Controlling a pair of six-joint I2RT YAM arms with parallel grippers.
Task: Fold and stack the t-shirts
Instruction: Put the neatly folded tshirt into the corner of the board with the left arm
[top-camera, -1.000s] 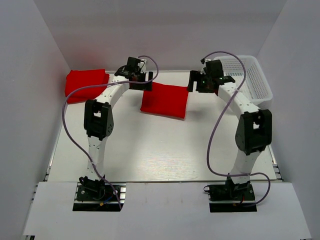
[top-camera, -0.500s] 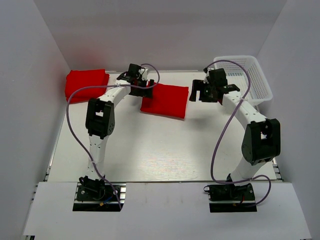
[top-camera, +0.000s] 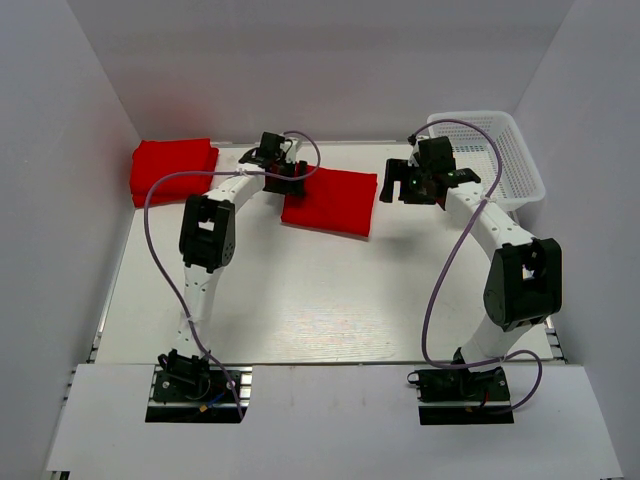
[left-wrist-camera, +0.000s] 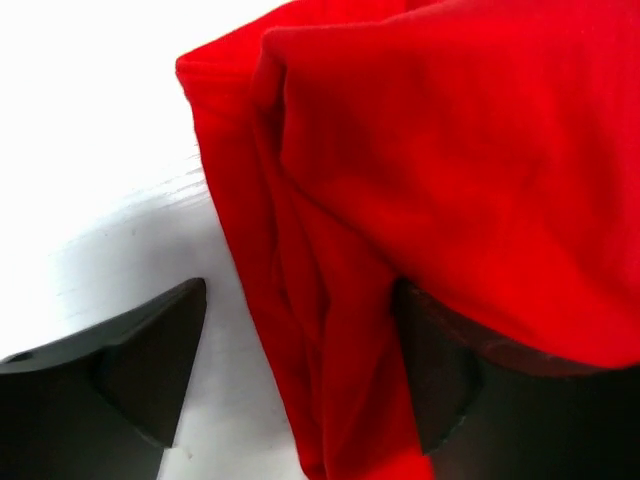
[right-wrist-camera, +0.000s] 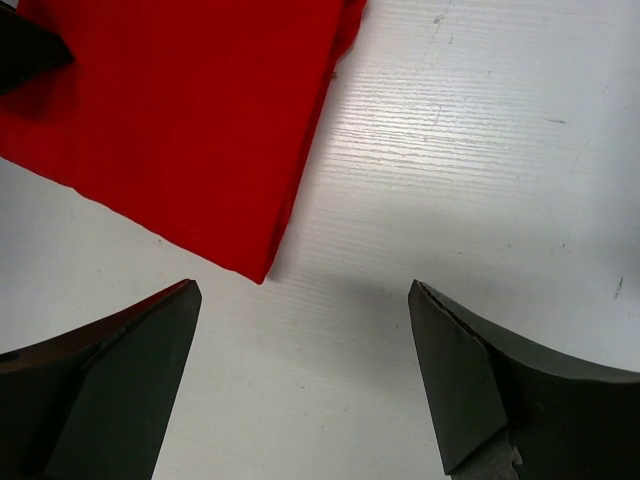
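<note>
A folded red t-shirt (top-camera: 330, 200) lies at the middle back of the table. A second red folded t-shirt (top-camera: 172, 168) rests at the back left corner. My left gripper (top-camera: 289, 178) is at the middle shirt's left edge. In the left wrist view my left gripper (left-wrist-camera: 298, 300) stands open around the bunched edge of the t-shirt (left-wrist-camera: 450, 150), one finger on top of the cloth. My right gripper (top-camera: 392, 183) hovers open just right of that shirt. In the right wrist view my right gripper (right-wrist-camera: 300, 290) has only bare table between its fingers, and the t-shirt's corner (right-wrist-camera: 190, 110) lies ahead to the left.
A white mesh basket (top-camera: 505, 150) stands at the back right corner, close behind the right arm. White walls close in the table on the left, back and right.
The left gripper has come down onto the middle shirt's left edge and its jaws have narrowed a little. The right arm swung its elbow outward a second ago, then held still.
</note>
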